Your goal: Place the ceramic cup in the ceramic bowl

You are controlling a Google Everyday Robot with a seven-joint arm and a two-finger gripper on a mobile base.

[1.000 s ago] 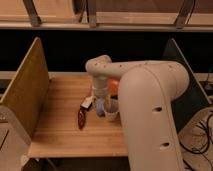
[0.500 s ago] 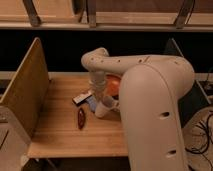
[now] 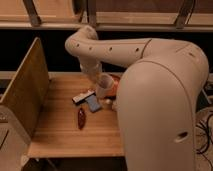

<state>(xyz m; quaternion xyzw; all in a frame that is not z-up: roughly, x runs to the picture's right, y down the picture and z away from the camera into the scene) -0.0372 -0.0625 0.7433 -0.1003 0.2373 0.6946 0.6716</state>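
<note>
The whitish ceramic cup (image 3: 104, 86) hangs at the end of my arm, lifted off the table. It is at the left rim of the orange-red ceramic bowl (image 3: 115, 84). My arm's large white body hides most of the bowl. My gripper (image 3: 101, 80) is shut on the cup and reaches down from the arm's bend above the table's middle.
A flat blue-grey block (image 3: 93, 103) and a black-and-white bar (image 3: 82, 97) lie just left of the cup. A dark red pepper-like object (image 3: 81, 118) lies nearer the front. A tall wooden side panel (image 3: 27, 87) stands on the left of the wooden table (image 3: 60, 135).
The arm has swung up and to the left. The cup has risen from the table beside the block to the bowl's rim.
</note>
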